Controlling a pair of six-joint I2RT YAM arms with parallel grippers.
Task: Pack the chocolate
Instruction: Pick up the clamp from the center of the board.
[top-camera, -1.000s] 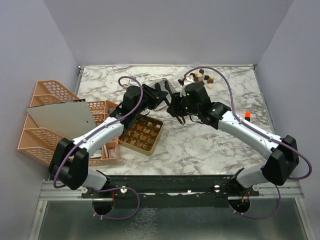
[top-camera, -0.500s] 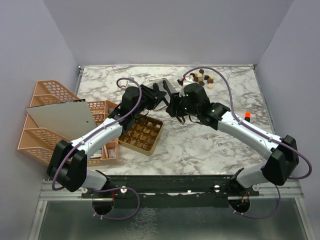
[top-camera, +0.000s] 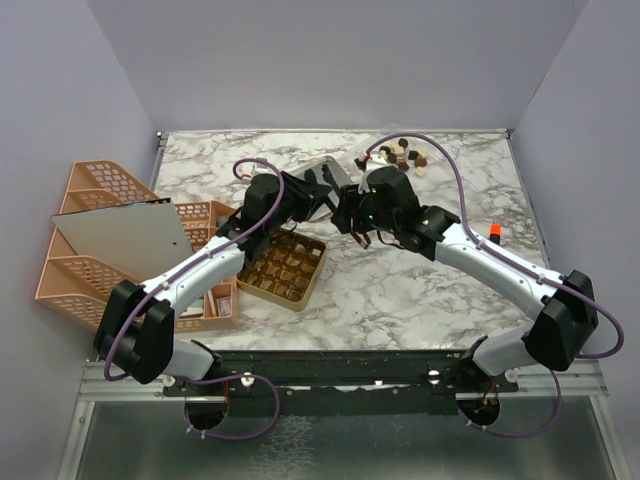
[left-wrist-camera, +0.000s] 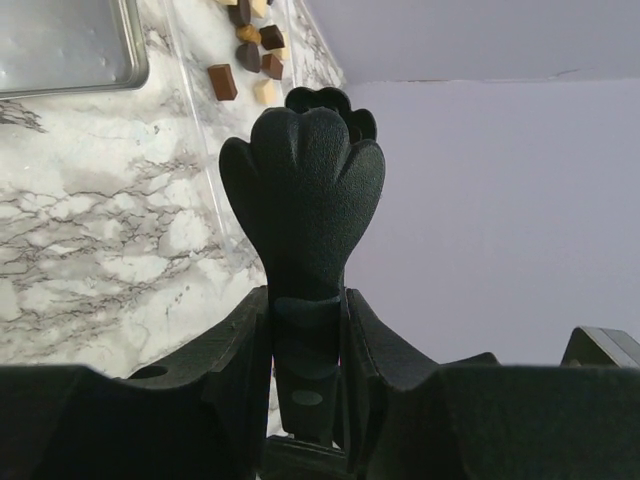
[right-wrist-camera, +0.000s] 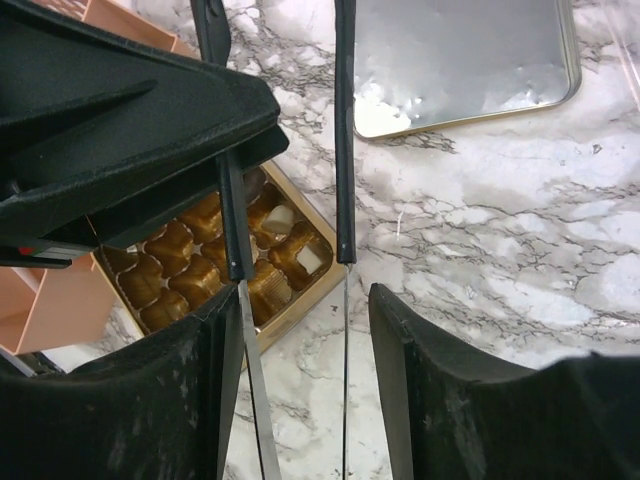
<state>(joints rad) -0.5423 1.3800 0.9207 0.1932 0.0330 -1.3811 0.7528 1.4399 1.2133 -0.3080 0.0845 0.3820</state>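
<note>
Both arms have barely moved over the marble table (top-camera: 400, 290). We see the left gripper (left-wrist-camera: 318, 140) pinched shut and the right gripper (right-wrist-camera: 300, 300) narrowly parted beside the gridded golden tray (top-camera: 315, 275). Small blocky chocolate (top-camera: 403, 155) lies heaped at the far edge.

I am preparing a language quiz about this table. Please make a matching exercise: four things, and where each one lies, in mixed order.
1 chocolate pieces
2 golden tray
3 orange baskets
4 silvery lid

a left edge of the table
b far side, right of centre
c far side, about the centre
d just beside the baskets

Pairs: 1-b, 2-d, 3-a, 4-c
</note>
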